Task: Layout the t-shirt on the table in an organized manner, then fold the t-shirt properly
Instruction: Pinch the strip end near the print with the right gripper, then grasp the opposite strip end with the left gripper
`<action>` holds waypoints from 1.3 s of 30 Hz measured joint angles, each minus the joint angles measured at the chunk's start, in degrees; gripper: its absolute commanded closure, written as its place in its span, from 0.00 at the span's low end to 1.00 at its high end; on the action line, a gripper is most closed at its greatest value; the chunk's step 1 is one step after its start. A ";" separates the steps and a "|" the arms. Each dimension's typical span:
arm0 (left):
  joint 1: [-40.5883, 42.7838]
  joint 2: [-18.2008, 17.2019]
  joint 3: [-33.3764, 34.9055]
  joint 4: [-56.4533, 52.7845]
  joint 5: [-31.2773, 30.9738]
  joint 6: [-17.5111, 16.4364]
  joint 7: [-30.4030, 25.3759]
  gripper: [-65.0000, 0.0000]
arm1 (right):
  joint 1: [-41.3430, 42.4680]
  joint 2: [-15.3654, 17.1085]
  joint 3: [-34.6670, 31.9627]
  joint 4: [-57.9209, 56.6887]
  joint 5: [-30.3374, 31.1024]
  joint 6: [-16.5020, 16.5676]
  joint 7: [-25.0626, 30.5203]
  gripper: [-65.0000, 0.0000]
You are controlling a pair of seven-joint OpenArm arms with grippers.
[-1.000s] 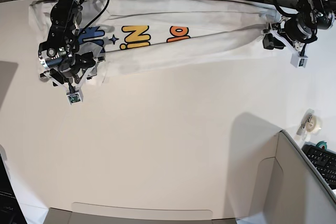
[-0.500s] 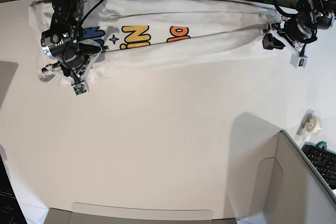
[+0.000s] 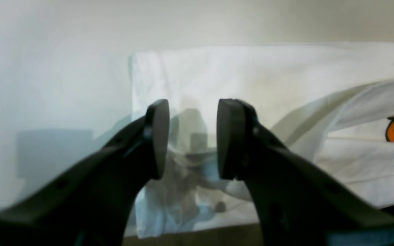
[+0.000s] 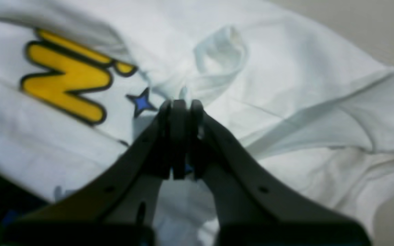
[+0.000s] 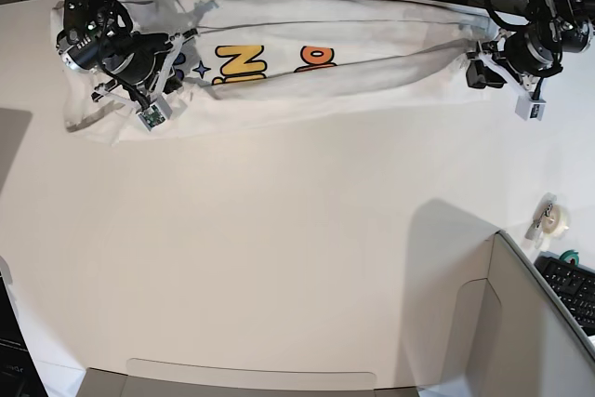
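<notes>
white counter [image 5: 297, 258] spreads wide and bare under me, its curved far edge carrying the t-shirt [image 5: 372, 53], which lies bunched in a long band from one side to the other with yellow and orange letters showing. a grey bin wall [image 5: 530, 323] stands at the near corner. my left hand [image 3: 190, 140] hovers over the shirt's plain end, fingers spread apart with nothing between them. my right hand [image 4: 180, 136] is pressed together, pinching a fold of the t-shirt beside the blue star [image 4: 141, 101].
</notes>
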 measured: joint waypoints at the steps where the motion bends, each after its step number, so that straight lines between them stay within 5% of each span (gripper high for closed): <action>1: 0.02 0.07 0.00 0.00 -0.02 -0.02 0.00 0.65 | -0.44 0.83 0.00 0.00 1.99 0.04 -0.20 1.00; 8: 0.00 0.07 0.02 0.00 -0.04 -0.02 0.00 0.65 | -2.01 6.01 0.02 0.00 11.04 -0.07 -0.04 0.98; 16: 0.02 -0.11 -0.20 0.00 -0.04 -0.02 0.04 0.65 | -2.73 7.63 0.33 0.00 10.95 0.00 -0.02 0.48; 20: 0.02 -0.35 -0.46 0.00 -0.04 -0.02 0.02 0.65 | -2.67 7.56 0.31 0.00 11.91 0.04 -0.02 0.34; 26: 0.02 -0.52 -8.37 0.00 0.37 -0.11 0.00 0.60 | -2.21 8.46 1.31 0.07 23.23 0.02 0.04 0.32; 32: -0.15 -0.42 -12.04 -5.44 -0.61 -0.09 -0.13 0.54 | -1.92 8.59 9.14 0.09 23.30 0.04 0.07 0.32; 39: 0.00 -0.90 -11.91 -18.73 -16.04 -0.61 -0.46 0.54 | -1.88 8.59 15.32 0.09 23.19 0.07 -0.04 0.32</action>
